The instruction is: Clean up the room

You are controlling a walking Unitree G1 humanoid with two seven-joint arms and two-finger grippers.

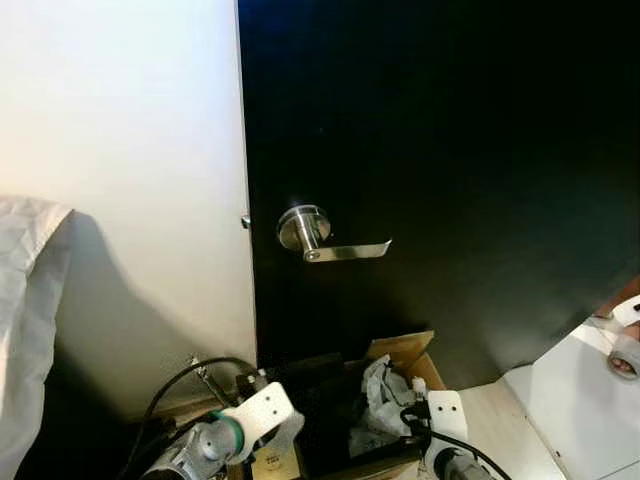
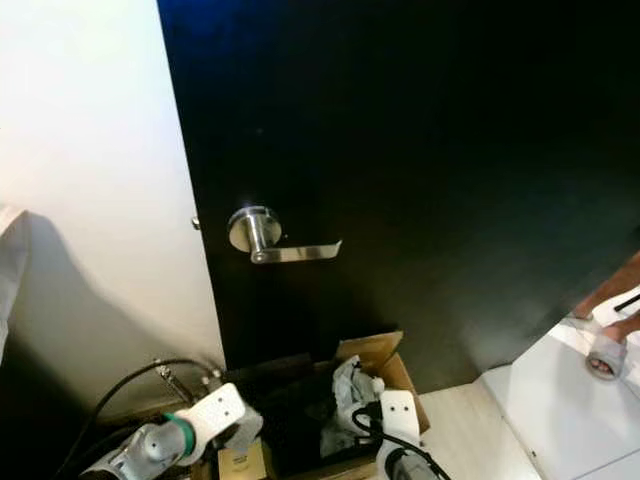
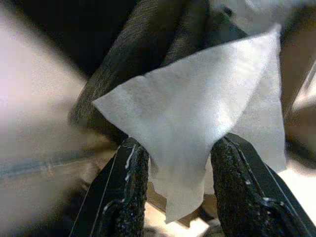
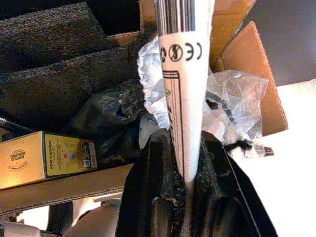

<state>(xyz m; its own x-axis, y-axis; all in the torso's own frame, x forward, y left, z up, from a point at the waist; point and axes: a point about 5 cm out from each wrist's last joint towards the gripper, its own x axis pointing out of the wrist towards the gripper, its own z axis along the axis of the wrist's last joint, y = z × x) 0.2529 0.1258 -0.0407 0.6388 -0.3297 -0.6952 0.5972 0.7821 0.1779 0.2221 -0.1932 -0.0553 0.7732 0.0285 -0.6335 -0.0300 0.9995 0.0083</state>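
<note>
Tissue (image 3: 192,118) is pinched between your left gripper (image 3: 180,185) fingers, a thin white sheet standing up from the tips. It looks light and limp, so expect it to cling or drift when you let go; the pinch at its lower edge is all it needs.

Your right gripper (image 4: 185,163) is clamped on a printed paper (image 4: 182,74), a long folded strip with barcode and symbols. It looks stiffer but creases easily; the hold is at one end, so the free end may sway.

Below the paper sits an open cardboard box (image 4: 256,84) with crumpled plastic (image 4: 229,98), black foam (image 4: 54,34) and a yellow carton (image 4: 44,158). The box stands on the floor against a black door (image 1: 450,150) with a lever handle (image 1: 325,240). A person's feet show at the right edge.
</note>
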